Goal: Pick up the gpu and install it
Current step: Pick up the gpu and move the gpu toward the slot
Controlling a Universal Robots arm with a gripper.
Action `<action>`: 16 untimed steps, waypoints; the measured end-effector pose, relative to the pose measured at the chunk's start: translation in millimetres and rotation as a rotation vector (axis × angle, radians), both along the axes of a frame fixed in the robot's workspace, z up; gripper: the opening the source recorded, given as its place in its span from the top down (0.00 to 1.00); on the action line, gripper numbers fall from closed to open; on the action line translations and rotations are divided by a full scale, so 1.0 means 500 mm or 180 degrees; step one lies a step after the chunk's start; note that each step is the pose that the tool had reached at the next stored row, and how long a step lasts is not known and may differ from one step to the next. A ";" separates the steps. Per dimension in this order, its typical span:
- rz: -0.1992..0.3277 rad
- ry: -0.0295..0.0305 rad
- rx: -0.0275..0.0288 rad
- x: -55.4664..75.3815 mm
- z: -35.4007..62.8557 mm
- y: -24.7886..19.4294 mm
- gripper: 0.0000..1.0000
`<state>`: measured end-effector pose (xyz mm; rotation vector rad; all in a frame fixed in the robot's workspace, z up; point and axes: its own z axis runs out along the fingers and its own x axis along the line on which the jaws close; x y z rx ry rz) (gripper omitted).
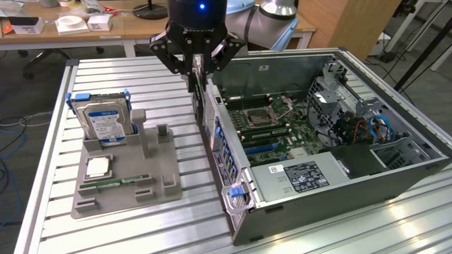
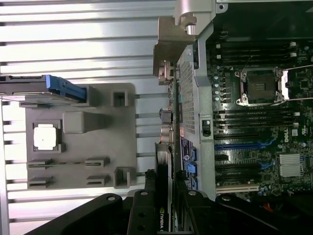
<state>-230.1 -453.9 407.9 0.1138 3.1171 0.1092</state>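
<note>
While hovering at upper centre frame, the gripper (image 1: 198, 71) is pinching the likely stiff, fragile gpu (image 1: 201, 92) by its edge

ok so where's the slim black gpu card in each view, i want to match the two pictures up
Exterior view: the slim black gpu card hangs edge-on from the black gripper, by the rear wall of the open computer case.
Wrist view: the card sits edge-on, clamped in the gripper, between the grey tray and the case.
Shared landmark: the empty silver processor socket on the motherboard.
</note>
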 end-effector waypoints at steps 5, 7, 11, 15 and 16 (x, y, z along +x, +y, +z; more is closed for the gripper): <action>0.0000 0.0000 0.0000 0.005 0.000 0.0000 0.74; 0.0000 0.0000 0.0000 0.007 0.000 0.0000 0.74; 0.0000 0.0000 0.0000 0.011 0.000 0.0000 0.74; 0.0000 0.0000 0.0000 0.015 0.000 0.0000 0.74; 0.0000 0.0000 0.0000 0.016 0.000 0.0000 0.74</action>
